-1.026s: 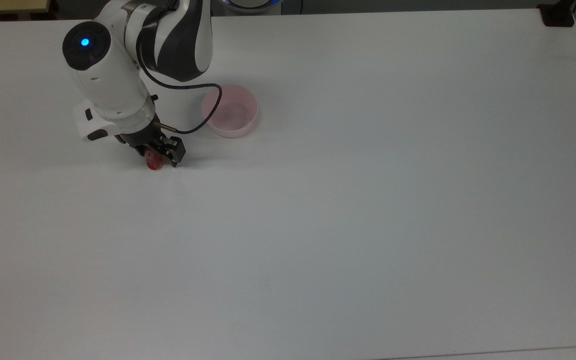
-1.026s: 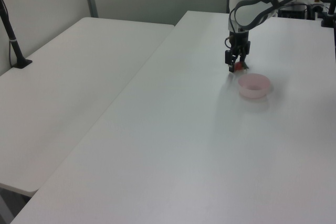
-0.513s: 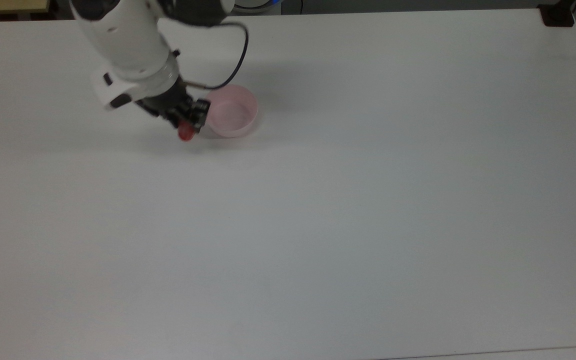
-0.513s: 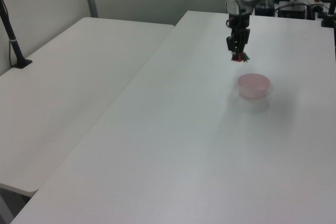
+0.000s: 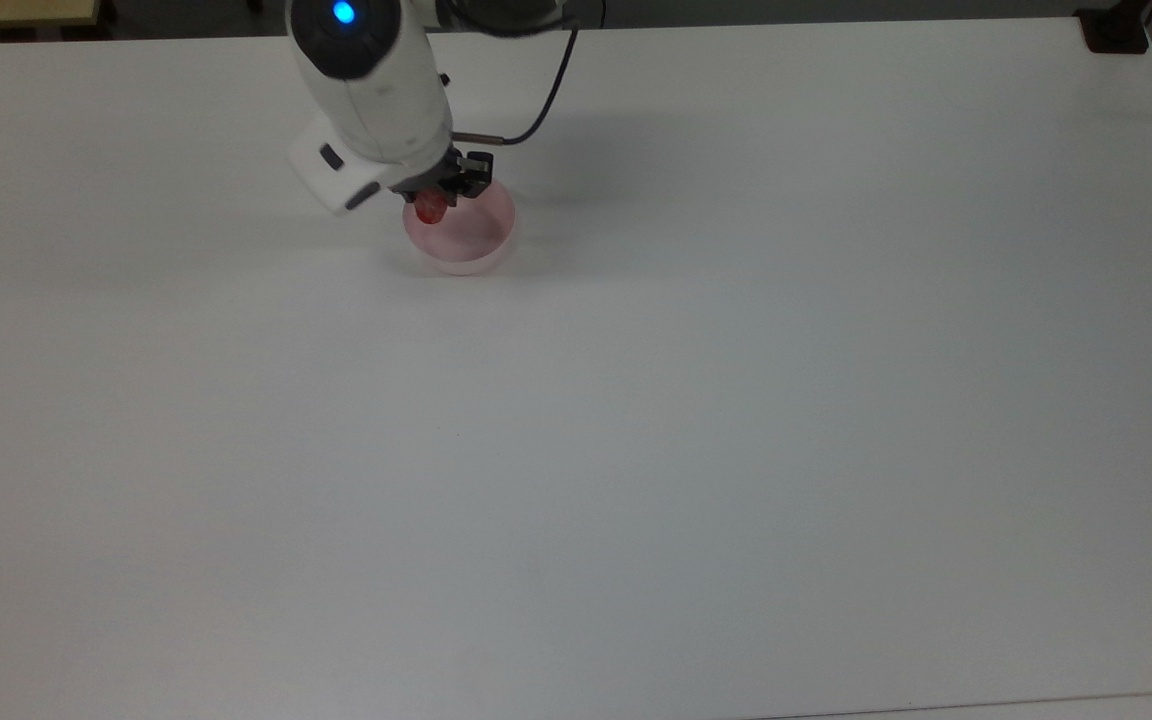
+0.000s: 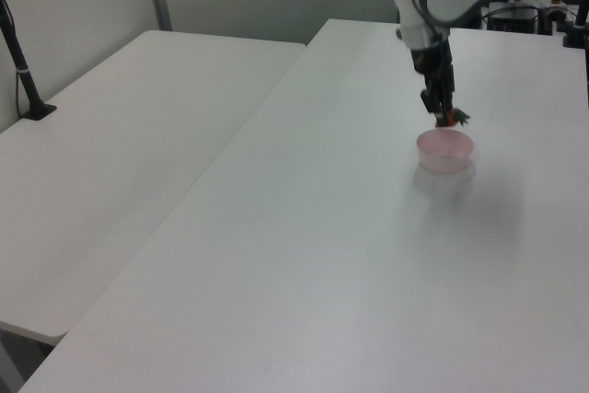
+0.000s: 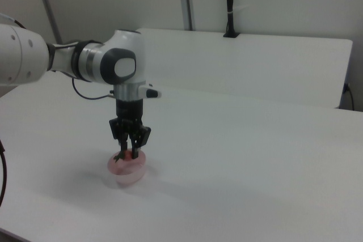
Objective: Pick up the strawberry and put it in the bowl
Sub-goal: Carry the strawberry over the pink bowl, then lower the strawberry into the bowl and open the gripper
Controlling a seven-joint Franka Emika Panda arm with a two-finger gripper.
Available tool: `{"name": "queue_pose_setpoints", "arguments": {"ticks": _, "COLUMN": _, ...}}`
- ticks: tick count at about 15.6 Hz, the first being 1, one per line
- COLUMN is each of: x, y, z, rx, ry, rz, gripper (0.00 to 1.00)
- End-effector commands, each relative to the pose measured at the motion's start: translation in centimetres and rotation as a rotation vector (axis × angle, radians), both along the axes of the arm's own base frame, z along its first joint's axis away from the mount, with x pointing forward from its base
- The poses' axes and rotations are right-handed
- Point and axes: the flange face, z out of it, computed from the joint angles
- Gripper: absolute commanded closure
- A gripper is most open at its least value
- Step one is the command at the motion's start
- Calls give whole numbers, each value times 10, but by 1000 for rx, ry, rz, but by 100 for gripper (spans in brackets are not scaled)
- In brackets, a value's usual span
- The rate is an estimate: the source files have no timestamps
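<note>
The small red strawberry (image 5: 429, 210) (image 6: 447, 118) (image 7: 130, 155) hangs in the air, held by my gripper (image 5: 433, 203) (image 6: 445, 113) (image 7: 130, 152), which is shut on it. Its green cap sticks out to the left view's right. Directly under it stands the pale pink bowl (image 5: 473, 246) (image 6: 445, 154) (image 7: 128, 173) on the white table; in the top view the berry is over the bowl's upper-left part, just above the rim height in the right view.
The white table (image 5: 636, 420) stretches wide around the bowl. A second white table (image 6: 120, 154) stands beside it at the left view's left, with a black pole (image 6: 20, 62) clamped on it. A black clamp (image 5: 1116, 30) sits at the top view's far right corner.
My gripper lifted the strawberry off the table and carried it toward the top view's right, from beside the bowl to over it.
</note>
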Motion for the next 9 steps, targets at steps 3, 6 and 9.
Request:
{"name": "queue_pose_setpoints", "arguments": {"ticks": 3, "x": -1, "y": 16, "z": -22, "rx": -15, "ry": 37, "rz": 34, "gripper": 13}}
{"name": "queue_pose_setpoints", "arguments": {"ticks": 6, "x": 1, "y": 24, "z": -9, "rx": -27, "ry": 18, "rz": 5, "gripper": 0}}
{"name": "queue_pose_setpoints", "arguments": {"ticks": 9, "x": 4, "y": 21, "z": 47, "rx": -34, "ry": -74, "rz": -54, "gripper": 0}}
